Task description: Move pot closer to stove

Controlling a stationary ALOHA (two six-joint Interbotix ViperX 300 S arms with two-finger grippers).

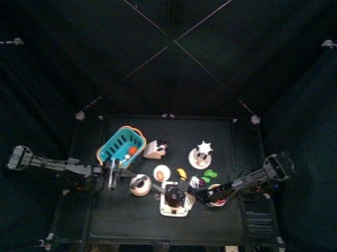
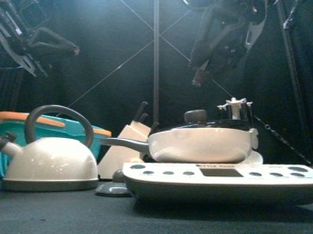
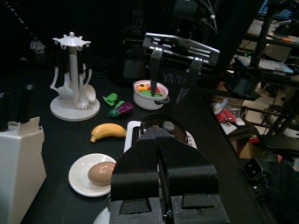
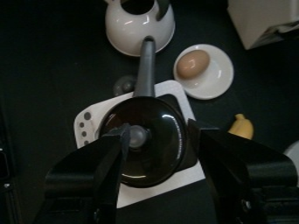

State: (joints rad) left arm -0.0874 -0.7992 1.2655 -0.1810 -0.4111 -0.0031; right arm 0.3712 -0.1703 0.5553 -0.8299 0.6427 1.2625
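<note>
1. Pot (image 3: 149,93) is easy to see only from the left wrist camera. From high above it is lost under the right arm. From the front, it is out of view, off to the right.
2. Part of the stove (image 2: 221,181) is hidden too. The pan sits on top of it and covers the burner. In the left wrist view, the left gripper (image 3: 163,144) covers its near side.
3. The pot is small and round with a pale rim. Something red and something green show inside it.
4. The pot stands on the table just beside the stove, off one corner. A green piece (image 3: 111,99) and a purple piece (image 3: 121,109) lie close by, with a banana (image 3: 107,131) a little further off.
5. The right gripper (image 3: 173,59) hangs facing the lidded pan with its jaws spread wide. The fingers point toward the pan's lid. They do not touch the pot.
6. The left gripper waits high on the other side of the stove. Its jaws are pressed together and hold nothing.
</note>
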